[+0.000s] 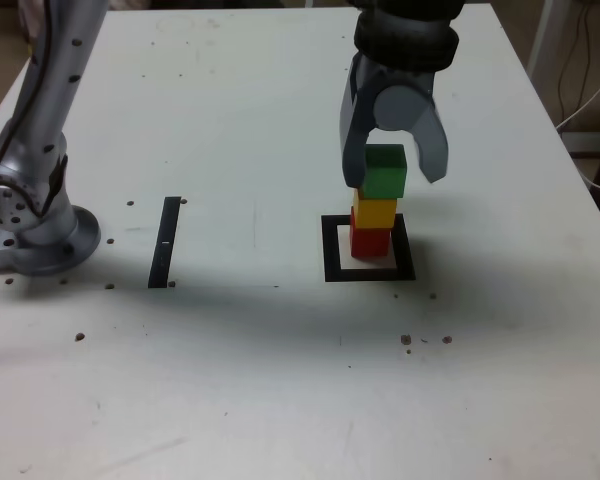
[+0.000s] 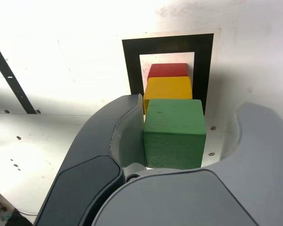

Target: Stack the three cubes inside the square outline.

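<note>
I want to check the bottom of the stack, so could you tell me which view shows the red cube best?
The exterior view: the red cube shows its front face, sitting inside the square outline under the yellow cube. The wrist view shows only a sliver of the red cube beyond the yellow and green ones.

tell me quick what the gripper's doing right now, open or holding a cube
Gripper: open, jaws around the green cube on top of the stack, with a gap on one side; not gripping it.
</note>
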Controlling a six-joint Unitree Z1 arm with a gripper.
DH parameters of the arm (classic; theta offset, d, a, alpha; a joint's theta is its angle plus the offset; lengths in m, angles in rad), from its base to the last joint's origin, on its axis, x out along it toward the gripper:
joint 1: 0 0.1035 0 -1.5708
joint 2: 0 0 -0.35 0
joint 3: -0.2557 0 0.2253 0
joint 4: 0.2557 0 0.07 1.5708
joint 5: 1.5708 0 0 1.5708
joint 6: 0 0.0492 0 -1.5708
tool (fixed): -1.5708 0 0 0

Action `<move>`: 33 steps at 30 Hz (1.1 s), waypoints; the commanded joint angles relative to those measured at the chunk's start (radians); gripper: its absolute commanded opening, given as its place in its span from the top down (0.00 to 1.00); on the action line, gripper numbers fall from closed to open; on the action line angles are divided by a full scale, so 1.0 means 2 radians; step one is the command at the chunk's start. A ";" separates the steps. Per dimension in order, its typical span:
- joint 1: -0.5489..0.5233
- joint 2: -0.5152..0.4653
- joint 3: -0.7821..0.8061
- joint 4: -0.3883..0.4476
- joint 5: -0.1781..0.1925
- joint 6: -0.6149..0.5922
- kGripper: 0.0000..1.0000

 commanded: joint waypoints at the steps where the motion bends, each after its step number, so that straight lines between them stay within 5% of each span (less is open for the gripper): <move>1: 0.001 0.003 0.002 0.000 0.002 0.001 0.00; 14: 0.000 -0.029 0.012 0.014 0.001 0.002 0.00; 33: -0.030 -0.153 0.088 0.038 0.002 0.011 0.00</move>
